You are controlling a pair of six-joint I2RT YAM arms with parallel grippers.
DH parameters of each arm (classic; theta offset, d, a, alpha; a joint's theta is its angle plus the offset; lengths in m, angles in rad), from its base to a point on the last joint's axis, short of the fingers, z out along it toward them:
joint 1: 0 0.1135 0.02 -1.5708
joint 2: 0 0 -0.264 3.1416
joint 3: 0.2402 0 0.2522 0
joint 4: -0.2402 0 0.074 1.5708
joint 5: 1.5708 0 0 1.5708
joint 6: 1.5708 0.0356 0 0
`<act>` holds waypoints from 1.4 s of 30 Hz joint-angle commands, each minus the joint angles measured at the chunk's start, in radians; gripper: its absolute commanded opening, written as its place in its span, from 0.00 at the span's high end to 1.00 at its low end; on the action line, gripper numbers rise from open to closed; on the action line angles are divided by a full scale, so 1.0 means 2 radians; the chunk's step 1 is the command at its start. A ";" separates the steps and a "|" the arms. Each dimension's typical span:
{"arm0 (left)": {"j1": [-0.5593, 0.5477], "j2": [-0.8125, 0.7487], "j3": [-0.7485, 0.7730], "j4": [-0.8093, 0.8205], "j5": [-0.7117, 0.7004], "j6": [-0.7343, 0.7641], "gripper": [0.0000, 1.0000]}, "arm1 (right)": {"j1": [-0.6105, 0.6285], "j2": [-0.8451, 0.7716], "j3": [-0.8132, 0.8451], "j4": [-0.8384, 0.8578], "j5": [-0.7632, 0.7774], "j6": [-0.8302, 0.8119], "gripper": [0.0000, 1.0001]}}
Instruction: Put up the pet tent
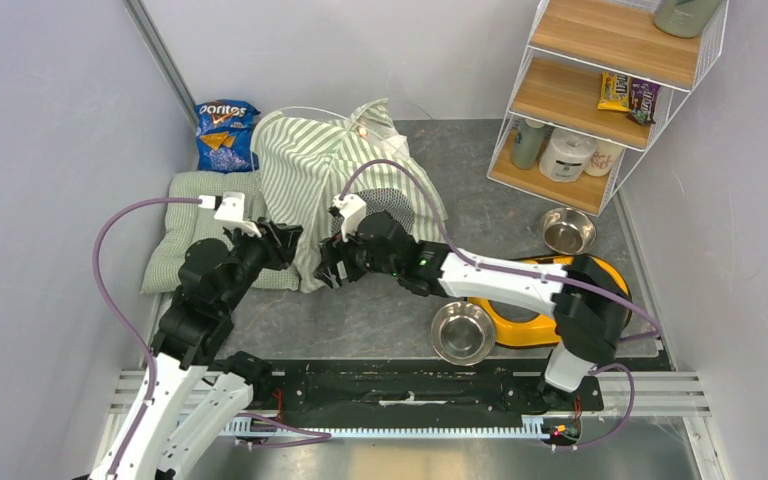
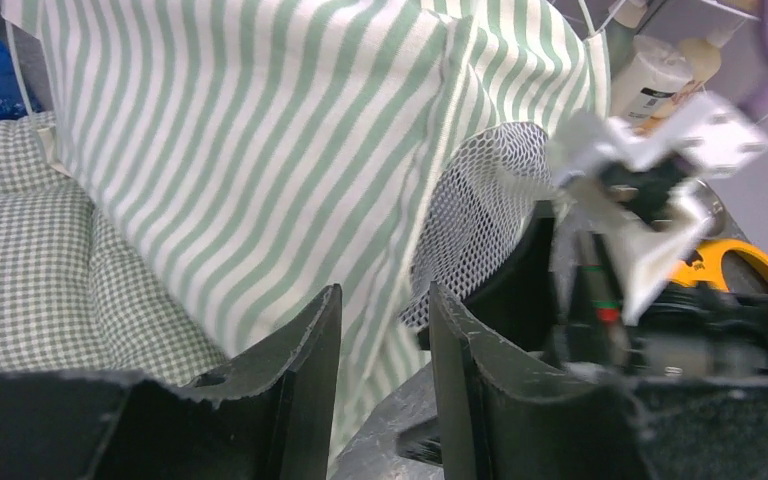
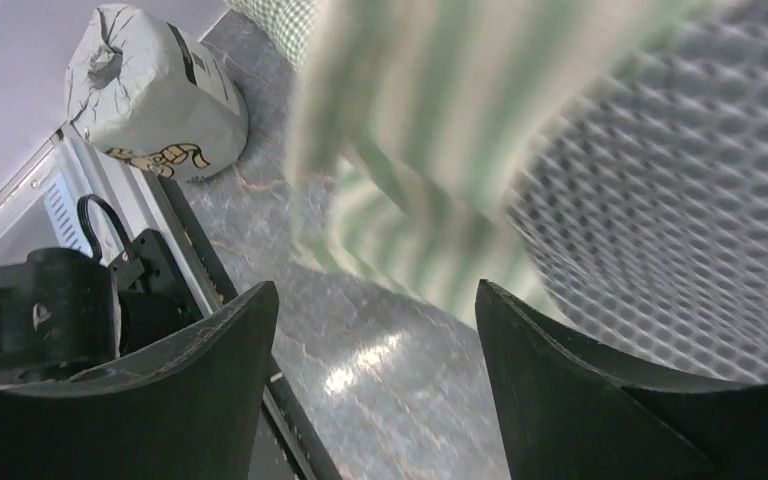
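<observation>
a: where's the tent at?

b: green-and-white striped fabric pet tent (image 1: 300, 170) sits slumped at back-centre of the grey table (image 1: 380, 315), not up yet. its left edge lies over the pale green checked quilted cushion (image 1: 185, 235). the grey mesh panel (image 1: 390, 200) sags on the near side.

a: grippers?

b: both at the near hem. left gripper (image 1: 282, 240): jaws partway apart, striped cloth hangs in the gap, but i don't see it pinched. right gripper (image 1: 330, 265): jaws wide, nothing btwn them, cloth + mesh just above.

a: so nobody's got hold of it. risks?

b: imo the main one is that the fabric has no support, so it could sag flatter and bury the hem, which makes a grab harder. closing on mesh instead of the stripe hem could snag or tear it. the two wrists are v close, so a reach by either could bump the other.

a: clutter?

b: yellow plastic double-bowl holder (image 1: 520, 320) w/ a steel bowl (image 1: 462, 332) sits near-right; a wide swing there could knock it. blue doritos bag (image 1: 225, 135) is just beside the tent at back-left.
</observation>
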 commanded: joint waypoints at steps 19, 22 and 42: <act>0.000 0.168 0.035 0.170 0.068 0.071 0.56 | -0.057 -0.216 0.033 -0.192 0.138 -0.015 0.14; 0.001 0.198 0.051 0.167 0.063 0.087 0.74 | -0.065 -0.215 0.042 -0.197 0.134 -0.009 0.15; 0.000 0.152 0.151 0.092 0.119 0.305 0.98 | -0.093 -0.217 0.177 -0.240 0.163 -0.077 0.15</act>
